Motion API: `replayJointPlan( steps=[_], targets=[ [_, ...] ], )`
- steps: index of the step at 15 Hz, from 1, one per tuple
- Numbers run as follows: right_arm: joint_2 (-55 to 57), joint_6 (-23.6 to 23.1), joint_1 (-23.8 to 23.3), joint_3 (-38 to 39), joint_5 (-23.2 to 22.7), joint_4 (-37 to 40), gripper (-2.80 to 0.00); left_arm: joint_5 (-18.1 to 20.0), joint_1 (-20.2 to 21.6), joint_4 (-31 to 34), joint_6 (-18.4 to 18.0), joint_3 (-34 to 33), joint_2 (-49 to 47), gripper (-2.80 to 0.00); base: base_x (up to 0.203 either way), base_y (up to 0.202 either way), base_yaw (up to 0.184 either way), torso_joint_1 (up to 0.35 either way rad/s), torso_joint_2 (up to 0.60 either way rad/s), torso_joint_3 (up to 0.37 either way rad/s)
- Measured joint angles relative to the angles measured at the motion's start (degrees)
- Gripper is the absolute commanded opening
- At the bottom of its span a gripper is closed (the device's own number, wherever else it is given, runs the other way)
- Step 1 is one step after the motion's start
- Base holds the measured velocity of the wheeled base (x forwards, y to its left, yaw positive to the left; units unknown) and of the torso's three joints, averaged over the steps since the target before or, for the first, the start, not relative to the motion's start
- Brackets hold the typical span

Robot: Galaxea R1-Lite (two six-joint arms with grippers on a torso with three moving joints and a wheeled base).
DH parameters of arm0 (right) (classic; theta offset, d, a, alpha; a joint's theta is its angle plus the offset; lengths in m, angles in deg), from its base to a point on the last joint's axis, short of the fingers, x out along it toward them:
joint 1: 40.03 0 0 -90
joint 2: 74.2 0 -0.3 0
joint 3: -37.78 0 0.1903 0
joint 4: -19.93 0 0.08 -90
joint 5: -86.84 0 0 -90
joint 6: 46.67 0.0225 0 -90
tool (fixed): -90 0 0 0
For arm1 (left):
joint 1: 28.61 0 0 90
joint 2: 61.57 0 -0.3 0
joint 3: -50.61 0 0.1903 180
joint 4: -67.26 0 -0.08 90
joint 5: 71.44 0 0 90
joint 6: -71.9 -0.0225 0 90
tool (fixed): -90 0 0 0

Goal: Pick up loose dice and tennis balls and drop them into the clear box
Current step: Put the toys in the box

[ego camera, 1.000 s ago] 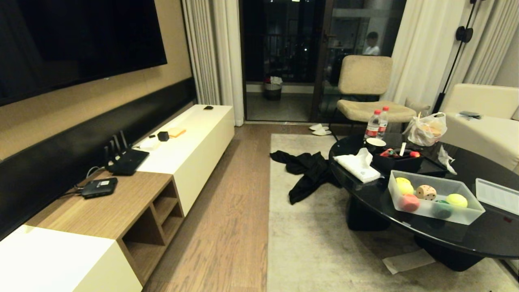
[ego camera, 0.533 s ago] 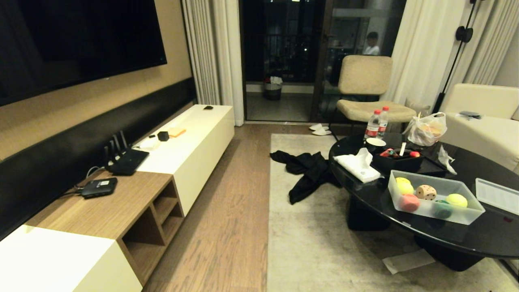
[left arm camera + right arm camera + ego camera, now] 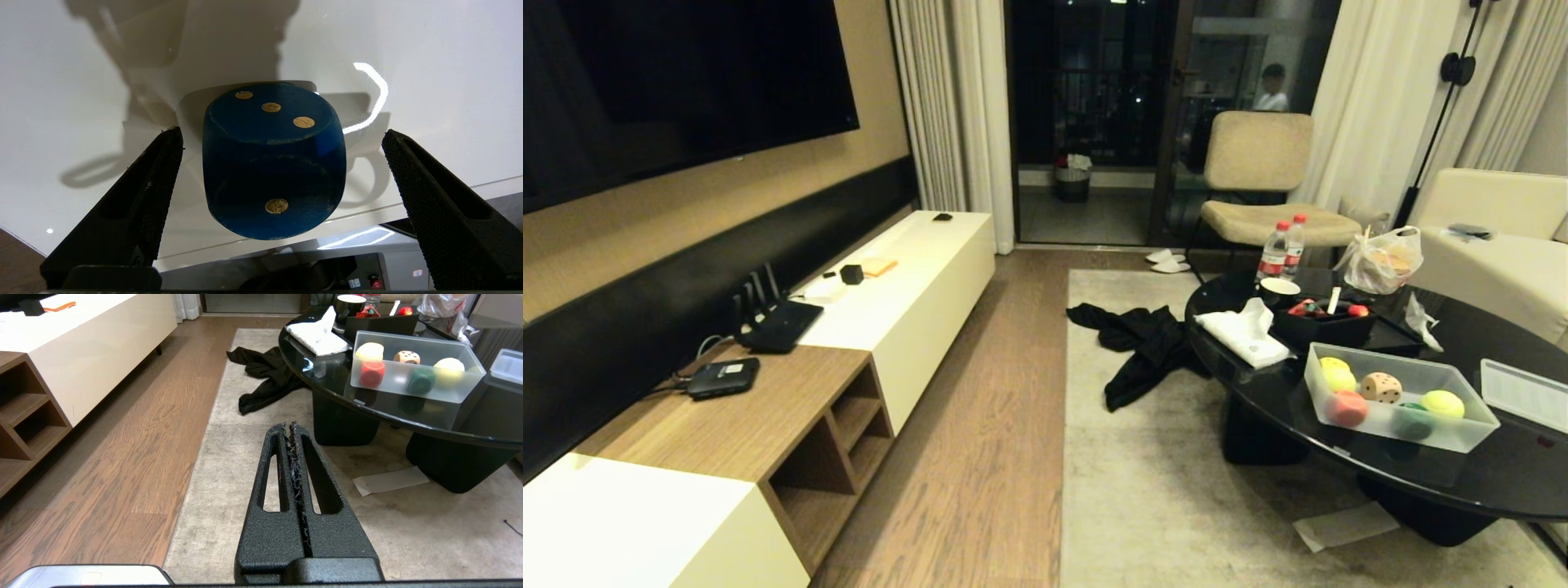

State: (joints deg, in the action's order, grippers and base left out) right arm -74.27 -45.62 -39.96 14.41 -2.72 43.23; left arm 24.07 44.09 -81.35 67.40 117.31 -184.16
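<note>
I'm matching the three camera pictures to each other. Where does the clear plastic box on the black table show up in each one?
Head view: the shallow translucent frosted plastic box sits lower right, on the round black glass table.
Left wrist view: not in it.
Right wrist view: the box sits upper right, on the same table.
Shared landmark: the pale tan dice with dark pips inside the box.
</note>
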Motion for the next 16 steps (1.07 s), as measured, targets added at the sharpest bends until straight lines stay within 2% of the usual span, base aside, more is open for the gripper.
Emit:
replayJointPlan(
  steps=[8, 11, 14, 16],
  targets=[
    [0.0, 0.0, 0.0, 0.0, 0.0, 0.0, -2.8, 0.2, -0.3, -0.2, 0.0, 1.9, 0.0, -2.8, 0.0, 0.0, 0.0, 0.0, 0.0, 0.0],
    [0.0, 0.0, 0.0, 0.0, 0.0, 0.0, -2.8, 0.4, -1.7, -0.1, 0.0, 2.1, 1.2, -2.8, 0.0, 0.0, 0.0, 0.0, 0.0, 0.0],
    [0.0, 0.0, 0.0, 0.0, 0.0, 0.0, -2.8, 2.1, -5.6, 0.2, 0.7, 2.2, 6.2, -2.8, 0.0, 0.0, 0.0, 0.0, 0.0, 0.0],
    [0.0, 0.0, 0.0, 0.0, 0.0, 0.0, -2.8, 3.0, -11.7, 0.3, 3.3, 3.2, 11.6, -2.8, 0.0, 0.0, 0.0, 0.0, 0.0, 0.0]
  ],
)
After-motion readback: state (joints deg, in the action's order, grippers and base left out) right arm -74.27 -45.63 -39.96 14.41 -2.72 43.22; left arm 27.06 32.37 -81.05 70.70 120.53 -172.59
